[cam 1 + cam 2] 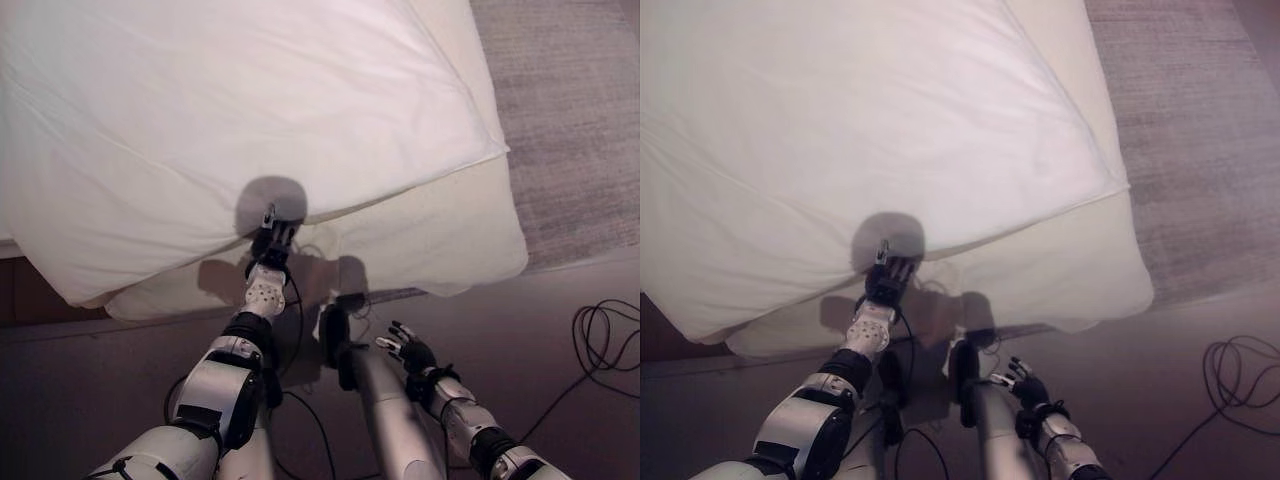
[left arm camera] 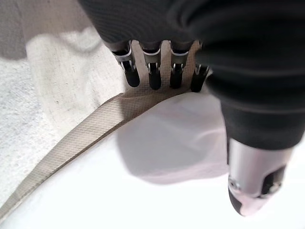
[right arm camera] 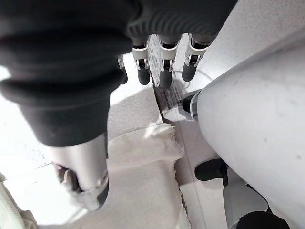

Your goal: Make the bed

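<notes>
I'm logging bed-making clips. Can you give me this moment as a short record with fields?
bedding: white duvet spread over the cream mattress, the cream showing past its near edge
left hand: left hand at the duvet's near edge, fingers straight, tips at the hem
right hand: right hand low over the floor, away from the bed, fingers relaxed, holding nothing
floor: grey carpet beside the bed

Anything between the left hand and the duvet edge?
Nothing visible. The left hand is already at the white duvet edge, fingertips at the cream sheet beneath. The right hand hangs low, apart.
</notes>
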`<state>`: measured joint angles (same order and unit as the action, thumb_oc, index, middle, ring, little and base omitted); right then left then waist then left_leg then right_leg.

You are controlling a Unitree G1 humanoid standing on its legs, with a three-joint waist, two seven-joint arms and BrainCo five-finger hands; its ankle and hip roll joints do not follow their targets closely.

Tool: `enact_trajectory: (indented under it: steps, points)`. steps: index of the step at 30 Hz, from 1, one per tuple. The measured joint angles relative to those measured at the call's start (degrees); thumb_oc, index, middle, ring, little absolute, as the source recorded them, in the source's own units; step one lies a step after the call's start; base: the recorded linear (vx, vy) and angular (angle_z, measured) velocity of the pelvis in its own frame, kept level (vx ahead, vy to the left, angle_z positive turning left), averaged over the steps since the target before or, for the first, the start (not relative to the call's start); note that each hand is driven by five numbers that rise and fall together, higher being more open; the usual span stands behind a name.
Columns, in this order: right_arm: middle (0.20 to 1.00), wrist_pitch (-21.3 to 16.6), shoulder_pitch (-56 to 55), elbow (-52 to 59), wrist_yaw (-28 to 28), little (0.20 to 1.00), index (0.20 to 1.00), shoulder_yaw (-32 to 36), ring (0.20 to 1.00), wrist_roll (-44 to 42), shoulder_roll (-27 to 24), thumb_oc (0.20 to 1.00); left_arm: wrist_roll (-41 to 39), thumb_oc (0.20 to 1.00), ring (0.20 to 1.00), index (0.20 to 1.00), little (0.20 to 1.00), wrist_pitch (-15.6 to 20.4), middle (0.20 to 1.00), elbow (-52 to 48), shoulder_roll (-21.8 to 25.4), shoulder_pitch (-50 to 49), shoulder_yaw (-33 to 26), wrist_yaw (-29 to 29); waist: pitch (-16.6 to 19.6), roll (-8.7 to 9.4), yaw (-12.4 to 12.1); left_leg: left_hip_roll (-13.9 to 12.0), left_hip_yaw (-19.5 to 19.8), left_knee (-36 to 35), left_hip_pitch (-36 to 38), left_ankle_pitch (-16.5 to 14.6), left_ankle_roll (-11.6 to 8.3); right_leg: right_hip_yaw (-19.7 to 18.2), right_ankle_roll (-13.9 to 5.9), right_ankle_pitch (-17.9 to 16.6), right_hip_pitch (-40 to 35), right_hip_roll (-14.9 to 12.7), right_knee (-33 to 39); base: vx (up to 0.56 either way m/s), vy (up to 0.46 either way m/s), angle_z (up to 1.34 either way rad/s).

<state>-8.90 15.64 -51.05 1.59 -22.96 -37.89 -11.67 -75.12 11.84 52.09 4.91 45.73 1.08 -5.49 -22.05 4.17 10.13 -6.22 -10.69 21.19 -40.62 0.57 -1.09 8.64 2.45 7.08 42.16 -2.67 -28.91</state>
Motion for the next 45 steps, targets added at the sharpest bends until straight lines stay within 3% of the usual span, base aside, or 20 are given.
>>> enact_trajectory:
  steps: [1, 2, 3, 4, 10, 16, 24, 34, 38, 45]
  points:
    - [1.000, 0.00, -0.04, 0.01, -0.16, 1.000, 1.000, 0.00, 1.000, 0.00, 0.05, 1.000, -0.03, 1.000, 1.000, 1.000, 1.000, 0.20, 1.000, -0.63, 0.01, -0.05, 0.00, 0.00, 0.00, 0.00, -0.07, 0.00, 0.00, 0.00, -0.07, 0.01, 0.02, 0.00, 0.01, -0.01, 0.07, 0.00, -0.27, 0.00, 0.000, 0.00]
    - [1.000, 0.00, -0.19, 0.02, -0.49, 1.000, 1.000, -0.01, 1.000, 0.00, 0.12, 1.000, -0.03, 0.947, 0.947, 0.947, 0.947, 0.52, 0.947, -1.47, 0.04, -0.11, -0.01, 0.00, 0.00, 0.00, -0.09, 0.02, -0.01, 0.06, -0.06, 0.03, 0.03, 0.01, 0.06, -0.04, 0.08, -0.07, -0.44, 0.00, 0.000, 0.00]
    - [1.000, 0.00, -0.20, 0.08, -0.72, 1.000, 1.000, 0.04, 1.000, -0.01, 0.20, 1.000, -0.13, 0.743, 0.743, 0.743, 0.743, 0.84, 0.743, -1.99, 0.02, -0.15, 0.00, 0.00, 0.00, 0.00, -0.08, 0.02, 0.00, 0.16, -0.06, 0.04, 0.04, 0.02, 0.06, -0.04, 0.08, -0.10, -0.50, 0.00, 0.000, 0.00]
    - [1.000, -0.03, -0.18, 0.23, -0.86, 1.000, 1.000, 0.04, 1.000, -0.01, 0.35, 1.000, -0.38, 0.200, 0.200, 0.200, 0.200, 1.28, 0.200, -2.70, 0.07, -0.15, 0.01, 0.00, 0.00, 0.00, -0.13, 0.03, -0.01, 0.23, -0.07, 0.06, 0.07, 0.02, 0.06, -0.04, 0.08, -0.12, -0.56, 0.00, 0.000, 0.00]
    - [1.000, -1.06, -0.13, 0.46, -1.90, 1.000, 1.000, 0.02, 1.000, -0.03, 1.92, 1.000, -1.56, 0.200, 0.200, 0.200, 0.200, 3.78, 0.200, -5.64, 0.25, -0.69, 0.04, -0.83, 0.00, -0.02, -0.40, 0.09, -0.04, 0.31, -0.01, 0.15, 0.18, 0.05, 0.03, -0.02, 0.11, -0.25, -0.70, 0.00, 0.000, 0.00]
    - [1.000, -1.70, -0.30, 4.68, -1.78, 1.000, 1.000, -0.48, 1.000, -0.22, 2.18, 1.000, -2.13, 0.200, 0.200, 0.200, 0.200, 6.28, 0.200, -15.71, -0.75, -3.96, 1.97, -2.01, -0.04, -0.08, -1.88, 0.24, -0.11, 0.06, 0.13, 0.33, 0.37, 0.05, 0.06, -0.04, 0.13, -0.40, -0.83, 0.00, 0.000, 0.00]
    - [1.000, -2.62, 2.80, 10.44, 0.53, 1.000, 1.000, -4.04, 1.000, -7.93, 3.30, 1.000, -2.25, 0.200, 0.200, 0.200, 0.200, 7.63, 0.200, -20.47, -2.19, -7.02, 3.99, -2.43, -0.89, -1.22, -3.86, 0.85, -0.09, -1.93, 2.59, 1.38, 0.34, 0.23, 0.11, -0.11, -2.01, -0.69, -0.16, 0.03, 0.004, 0.02]
    - [1.000, -3.10, 16.13, 9.85, 2.37, 1.000, 1.000, -4.68, 1.000, -29.33, 9.95, 1.000, -4.43, 0.200, 0.200, 0.200, 0.200, 10.07, 0.200, -28.07, -4.40, -8.05, 6.86, -3.10, -3.00, -2.80, -5.42, 1.91, 1.83, -4.87, 3.14, 3.16, 0.10, 1.94, 0.23, 0.01, -2.52, -1.33, 0.27, -0.01, 0.014, 0.10]
    - [1.000, -3.75, 19.82, 10.03, 3.00, 1.000, 1.000, -2.45, 1.000, -40.61, 11.78, 1.000, -4.54, 0.200, 0.200, 0.200, 0.200, 10.47, 0.200, -31.50, -5.50, -8.40, 9.91, -3.59, -4.62, -4.28, -7.53, 2.59, 3.05, -5.05, 2.99, 3.59, 0.39, 3.14, 0.19, 0.08, -3.01, -2.10, 0.25, 0.02, 0.002, 0.15]
    - [1.000, -3.57, 20.26, 12.96, 3.16, 1.000, 1.000, -2.66, 1.000, -49.23, 12.58, 1.000, -4.44, 0.200, 0.200, 0.200, 0.200, 10.59, 0.200, -35.31, -4.55, -10.36, 12.31, -4.91, -4.89, -4.62, -8.37, 3.88, 4.76, -7.03, 2.92, 5.05, 0.60, 4.44, 0.27, 0.61, -2.98, -3.11, 0.07, 0.03, 0.007, 0.16]
